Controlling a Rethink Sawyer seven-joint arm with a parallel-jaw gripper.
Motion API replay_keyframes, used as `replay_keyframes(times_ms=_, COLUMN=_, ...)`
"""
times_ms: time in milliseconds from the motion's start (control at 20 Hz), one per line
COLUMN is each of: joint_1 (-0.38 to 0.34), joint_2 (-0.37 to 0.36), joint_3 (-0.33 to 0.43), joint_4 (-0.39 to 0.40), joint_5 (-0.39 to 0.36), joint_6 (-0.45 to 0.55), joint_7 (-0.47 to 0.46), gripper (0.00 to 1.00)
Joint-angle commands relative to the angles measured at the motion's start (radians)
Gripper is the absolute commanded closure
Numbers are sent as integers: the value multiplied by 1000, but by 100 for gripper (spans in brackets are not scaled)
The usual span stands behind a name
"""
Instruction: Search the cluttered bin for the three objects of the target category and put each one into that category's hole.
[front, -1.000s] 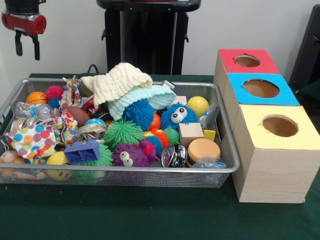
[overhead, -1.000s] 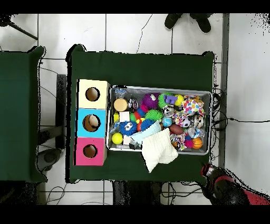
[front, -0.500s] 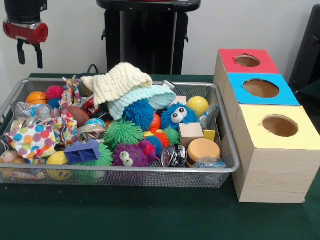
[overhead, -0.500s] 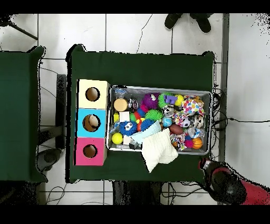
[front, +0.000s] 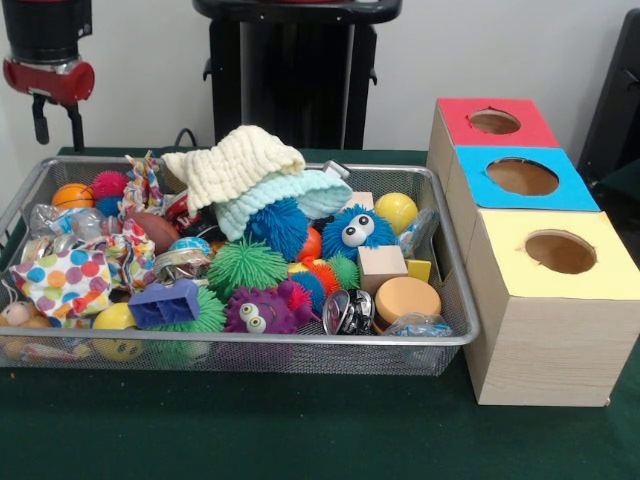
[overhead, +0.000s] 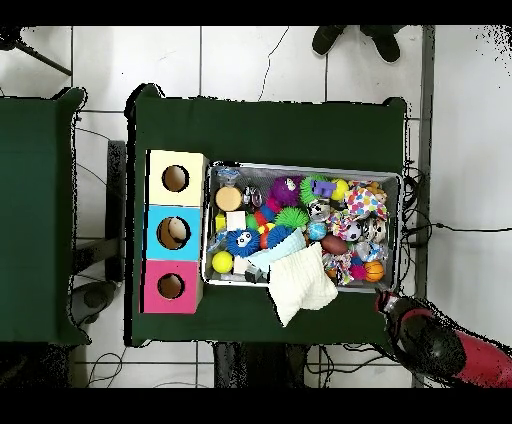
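Cluttered bin (front: 440, 260) beside three hole-topped boxes, nothing gripped.

Toys, balls and a cream knitted cloth (front: 236, 160) are heaped in the mesh bin, with the yellow box (front: 552, 300) just beside it. The gripper (front: 57, 120) is held above the bin's far corner, fingers parted and empty.

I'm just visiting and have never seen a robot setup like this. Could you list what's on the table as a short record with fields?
Container: wire mesh bin, packed with toys
On top of pile: cream knitted cloth over a pale blue knitted cloth
Toys visible: blue fuzzy ball with googly eyes, small orange basketball, yellow ball
Beside bin: three wooden boxes with holes, topped red, blue, yellow
Robot gripper: open, empty, above the bin's corner
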Motion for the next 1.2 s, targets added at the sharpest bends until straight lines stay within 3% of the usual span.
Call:
replay_keyframes(times_ms=50, joint_1=11, joint_2=13, joint_3=40, joint_4=-85, joint_5=31, joint_6=74, joint_7=-5, gripper=0)
replay_keyframes(times_ms=450, joint_1=44, joint_2=-14, joint_3=8, joint_4=-55, joint_5=36, joint_6=65, joint_7=39, gripper=0)
replay_keyframes(times_ms=850, joint_1=198, joint_2=-61, joint_3=-105, joint_4=-1, joint_5=52, joint_6=37, joint_7=168, gripper=0)
replay_keyframes(times_ms=1200, joint_1=286, joint_2=-72, joint_3=-188, joint_4=31, joint_5=87, joint_6=0, joint_7=201, gripper=0)
